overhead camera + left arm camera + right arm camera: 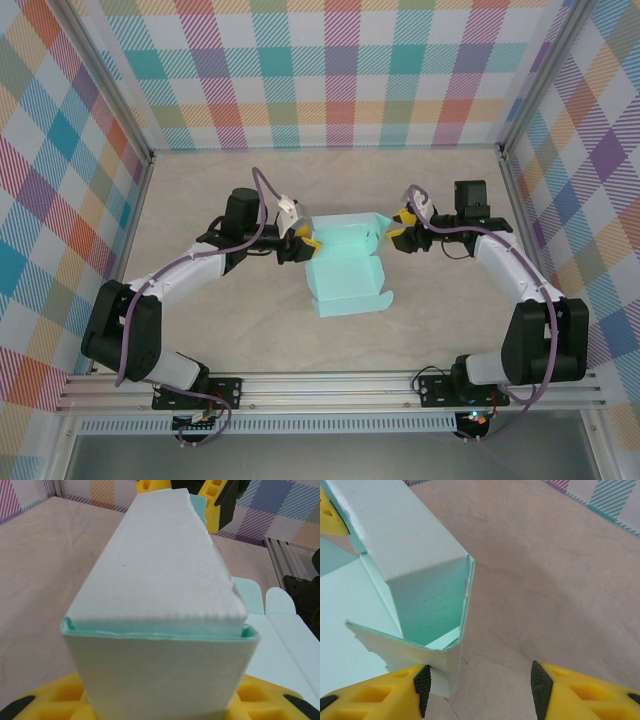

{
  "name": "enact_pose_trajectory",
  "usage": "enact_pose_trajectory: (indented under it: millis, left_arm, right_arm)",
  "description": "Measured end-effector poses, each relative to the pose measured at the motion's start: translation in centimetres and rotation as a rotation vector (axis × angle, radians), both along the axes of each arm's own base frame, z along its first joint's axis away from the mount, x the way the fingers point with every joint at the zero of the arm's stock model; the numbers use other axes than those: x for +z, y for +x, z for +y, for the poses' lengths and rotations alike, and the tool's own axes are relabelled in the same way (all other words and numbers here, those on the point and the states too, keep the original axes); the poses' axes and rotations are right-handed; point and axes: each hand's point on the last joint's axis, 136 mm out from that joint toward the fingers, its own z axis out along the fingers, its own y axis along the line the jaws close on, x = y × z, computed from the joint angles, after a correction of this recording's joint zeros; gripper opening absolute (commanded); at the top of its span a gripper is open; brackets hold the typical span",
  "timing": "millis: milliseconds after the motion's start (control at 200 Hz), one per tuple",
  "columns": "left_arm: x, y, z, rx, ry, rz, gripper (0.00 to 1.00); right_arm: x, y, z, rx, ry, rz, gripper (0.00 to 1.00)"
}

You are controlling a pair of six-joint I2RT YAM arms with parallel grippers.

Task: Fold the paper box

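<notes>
Card walls already stand up on the paper box [345,265], which sits mid-tabletop [200,190] with its lid flap lying open toward the arms' bases. We see the left fingers [311,241] pinching its left end. The right fingers [400,233] stand spread at its right end, the box's corner in their gap beside one finger, the other over bare tabletop.

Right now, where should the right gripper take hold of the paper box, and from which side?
Grip the upright end wall of the paper box, near its free vertical edge, coming from the robot's right. It is thin card standing on edge, so the open right gripper can put one finger inside and one outside. The left gripper appears to hold the opposite end.
</notes>
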Motion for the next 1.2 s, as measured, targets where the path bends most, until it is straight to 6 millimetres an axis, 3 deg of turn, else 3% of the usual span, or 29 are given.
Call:
enact_pose_trajectory:
  millis: [395, 565, 975, 1200]
  left_arm:
    - [0.4, 0.4, -0.1, 0.009, -0.013, -0.011, 0.12]
    - [0.1, 0.2, -0.1, -0.006, 0.0, -0.033, 0.11]
    - [-0.1, 0.6, 0.1, 0.014, 0.016, -0.041, 0.12]
    - [-0.1, 0.8, 0.2, 0.027, 0.025, -0.05, 0.12]
  right_arm:
    - [-0.4, -0.1, 1.1, -0.014, 0.037, -0.01, 0.51]
    - [-0.2, 0.1, 1.1, -0.012, 0.037, -0.008, 0.41]
    - [-0.6, 0.4, 2.4, 0.032, 0.049, 0.049, 0.45]
    - [-0.6, 2.0, 2.2, -0.024, 0.023, -0.019, 0.43]
